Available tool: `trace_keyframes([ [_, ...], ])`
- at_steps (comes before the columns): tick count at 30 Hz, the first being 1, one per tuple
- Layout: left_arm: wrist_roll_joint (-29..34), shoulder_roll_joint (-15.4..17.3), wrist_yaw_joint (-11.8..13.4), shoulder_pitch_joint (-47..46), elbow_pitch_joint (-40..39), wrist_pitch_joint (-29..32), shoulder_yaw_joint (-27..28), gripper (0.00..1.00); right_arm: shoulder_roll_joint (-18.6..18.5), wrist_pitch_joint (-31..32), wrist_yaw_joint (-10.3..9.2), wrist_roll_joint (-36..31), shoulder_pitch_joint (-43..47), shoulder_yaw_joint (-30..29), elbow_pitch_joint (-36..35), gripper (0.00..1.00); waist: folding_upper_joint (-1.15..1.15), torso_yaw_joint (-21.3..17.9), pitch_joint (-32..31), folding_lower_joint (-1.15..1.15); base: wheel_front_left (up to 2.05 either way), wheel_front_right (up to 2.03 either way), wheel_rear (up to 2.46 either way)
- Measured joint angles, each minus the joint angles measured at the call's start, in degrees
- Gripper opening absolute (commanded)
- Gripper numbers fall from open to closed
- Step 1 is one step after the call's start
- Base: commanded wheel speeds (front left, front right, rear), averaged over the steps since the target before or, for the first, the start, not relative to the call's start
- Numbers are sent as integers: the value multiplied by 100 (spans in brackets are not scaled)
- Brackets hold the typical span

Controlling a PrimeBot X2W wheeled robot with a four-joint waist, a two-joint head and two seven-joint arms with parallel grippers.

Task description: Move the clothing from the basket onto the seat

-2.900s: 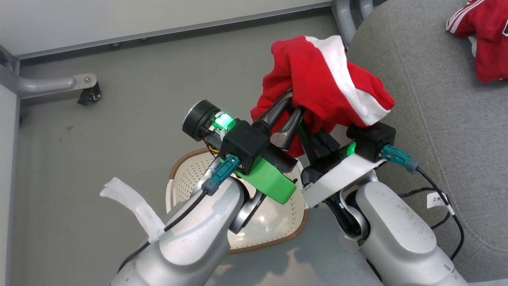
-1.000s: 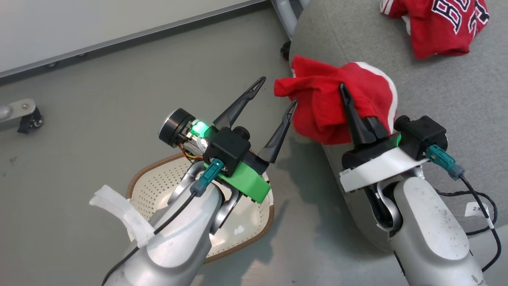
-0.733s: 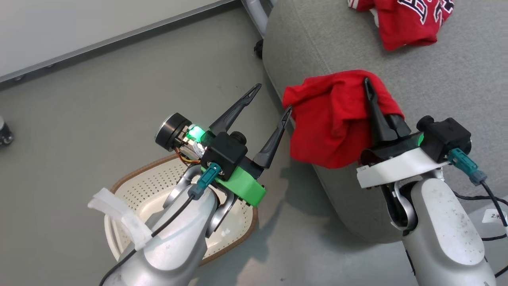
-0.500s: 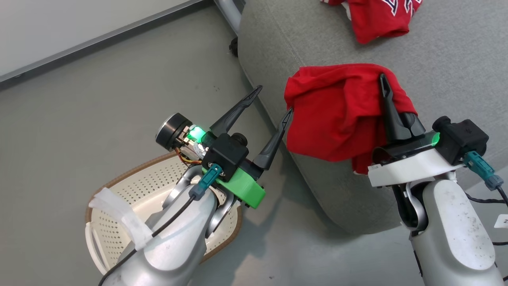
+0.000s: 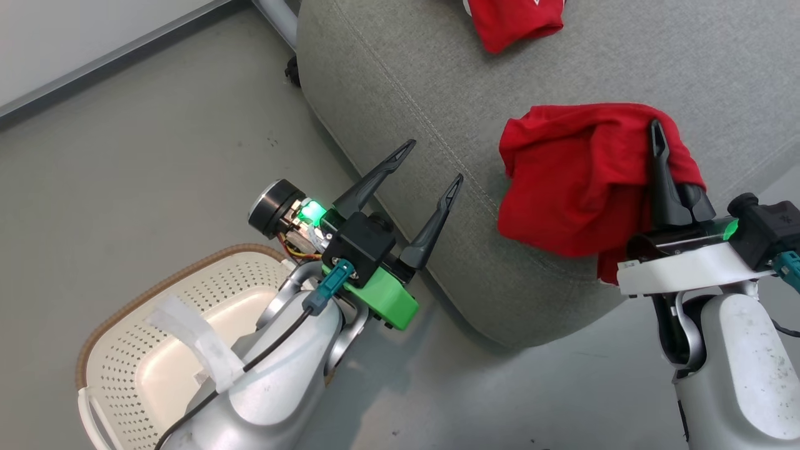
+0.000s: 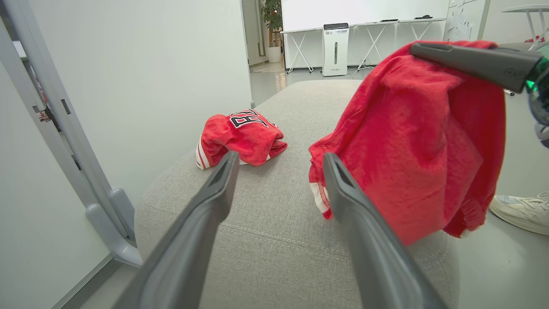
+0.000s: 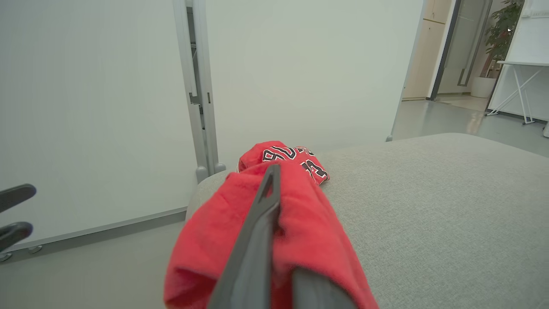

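Observation:
My right gripper point(image 5: 656, 134) is shut on a plain red garment point(image 5: 575, 181), which drapes over its fingers above the near edge of the grey seat point(image 5: 437, 81). In the right wrist view that garment point(image 7: 300, 231) wraps the shut fingers point(image 7: 266, 201). A red lettered jersey point(image 6: 242, 137) lies crumpled farther back on the seat point(image 6: 266, 240). My left gripper point(image 5: 434, 162) stands open and holds nothing, just left of the held garment point(image 6: 411, 141). The cream basket point(image 5: 125, 325) sits on the floor at the lower left, partly hidden by my left arm; its visible inside is bare.
Grey floor lies between the basket and the seat. A white wall panel with a grey post point(image 7: 199, 107) stands behind the seat. A person's pale shoe point(image 6: 521, 210) rests on the floor beyond the seat's corner. White folding tables point(image 6: 364, 25) stand far off.
The head camera has swung right, so the basket slid to the picture's lower left. My right gripper has carried the red garment from the seat's corner farther over the cushion. The left gripper has opened.

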Motion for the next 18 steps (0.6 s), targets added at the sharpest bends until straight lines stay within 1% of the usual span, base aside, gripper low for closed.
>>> trace_keyframes([
  [4,1,14,-13,1,3,0,34,100,2,0,0,-18,0,-60,-43,0,0,-58,63,0,0,0,0],
  [9,1,48,-18,3,2,0,110,100,2,0,0,-32,-88,-166,-75,0,0,-40,150,0,0,0,0],
  [14,42,126,-16,8,-44,0,183,100,3,0,0,-82,-485,-311,-133,0,0,33,266,0,0,0,0],
  [18,88,176,-16,4,-86,0,208,100,1,0,0,-126,-1005,-396,-176,0,0,104,420,0,0,0,0],
])
